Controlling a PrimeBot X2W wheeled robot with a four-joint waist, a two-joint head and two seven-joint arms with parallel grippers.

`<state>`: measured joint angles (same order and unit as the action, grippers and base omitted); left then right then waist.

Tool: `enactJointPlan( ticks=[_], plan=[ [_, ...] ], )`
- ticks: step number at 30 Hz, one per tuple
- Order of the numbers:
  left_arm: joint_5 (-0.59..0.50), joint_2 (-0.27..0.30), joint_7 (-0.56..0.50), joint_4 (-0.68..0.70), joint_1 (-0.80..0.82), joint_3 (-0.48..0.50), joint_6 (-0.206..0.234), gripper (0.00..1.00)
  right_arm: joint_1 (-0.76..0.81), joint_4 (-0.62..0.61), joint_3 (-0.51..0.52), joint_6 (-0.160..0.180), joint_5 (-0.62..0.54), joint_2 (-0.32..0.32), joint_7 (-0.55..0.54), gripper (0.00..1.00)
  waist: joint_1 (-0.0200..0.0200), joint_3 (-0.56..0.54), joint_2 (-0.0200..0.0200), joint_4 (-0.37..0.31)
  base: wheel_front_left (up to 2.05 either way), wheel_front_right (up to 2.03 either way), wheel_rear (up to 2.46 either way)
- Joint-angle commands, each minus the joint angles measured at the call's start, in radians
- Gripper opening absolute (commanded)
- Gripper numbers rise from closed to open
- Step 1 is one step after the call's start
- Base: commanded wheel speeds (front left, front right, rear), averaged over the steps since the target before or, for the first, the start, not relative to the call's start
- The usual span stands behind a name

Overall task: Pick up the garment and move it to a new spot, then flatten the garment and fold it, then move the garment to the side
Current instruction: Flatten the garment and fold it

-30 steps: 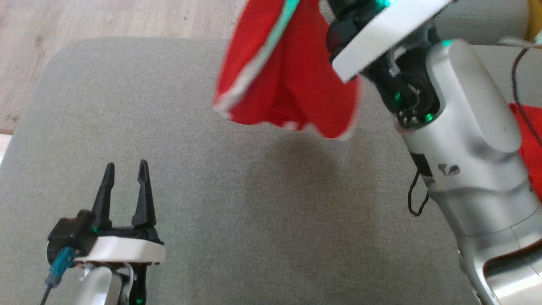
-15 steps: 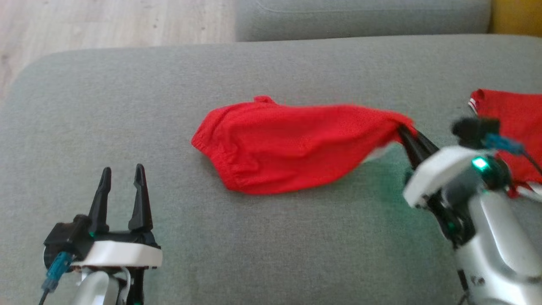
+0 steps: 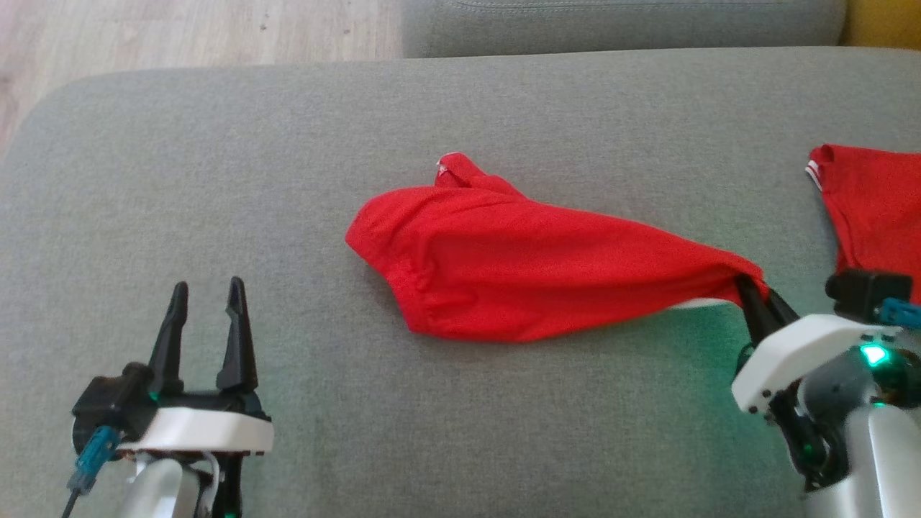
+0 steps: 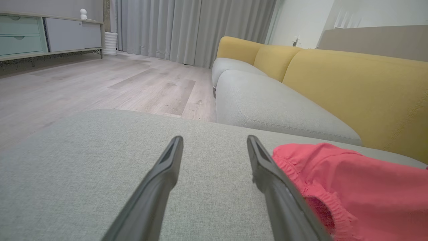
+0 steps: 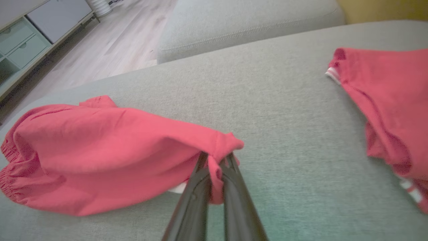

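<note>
Right gripper (image 3: 748, 288): jaws clenched on corner of red garment (image 3: 547, 277); the rest lies crumpled on grey sofa cushion (image 3: 216, 180). Left gripper (image 3: 207, 284): jaws spread, empty, clear of the cloth.

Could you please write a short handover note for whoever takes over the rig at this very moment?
Left gripper: open, holding nothing, over the grey cushion, to the left of the garment.
Right gripper: shut on the right end of the garment.
Things: the garment lies bunched in the middle of the cushion. A second red garment lies apart at the cushion's right edge.
Done: the garment seems to be down at its new spot, but it is not yet released.
Left: release it, flatten it, fold it, then move it to the side.
</note>
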<state>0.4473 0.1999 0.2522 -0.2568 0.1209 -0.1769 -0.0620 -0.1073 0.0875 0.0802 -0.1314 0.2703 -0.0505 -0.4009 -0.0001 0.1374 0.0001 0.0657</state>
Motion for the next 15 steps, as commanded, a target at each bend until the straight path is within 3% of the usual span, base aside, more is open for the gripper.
enactJointPlan(
  ticks=[1, 4, 15],
  plan=[
    [-0.012, 0.018, 0.009, 0.023, 0.044, 0.042, -0.001, 1.0, -0.015, -0.057, -0.011, 0.001, -0.023, -0.002, -0.009, 1.0, 0.0001, -0.001, -0.0001, -0.004, 0.0, 0.0, 0.0],
    [-0.015, 0.016, 0.01, 0.016, 0.046, 0.037, -0.004, 1.0, 0.01, -0.077, -0.019, 0.001, -0.087, -0.001, 0.003, 1.0, 0.0001, -0.009, -0.0001, -0.005, 0.0, 0.0, 0.0],
    [-0.018, 0.013, 0.01, 0.006, 0.011, 0.043, -0.007, 1.0, 0.075, -0.085, -0.132, 0.001, -0.129, -0.014, 0.288, 1.0, 0.0001, -0.062, -0.0001, -0.028, 0.0, 0.0, 0.0]
  ],
)
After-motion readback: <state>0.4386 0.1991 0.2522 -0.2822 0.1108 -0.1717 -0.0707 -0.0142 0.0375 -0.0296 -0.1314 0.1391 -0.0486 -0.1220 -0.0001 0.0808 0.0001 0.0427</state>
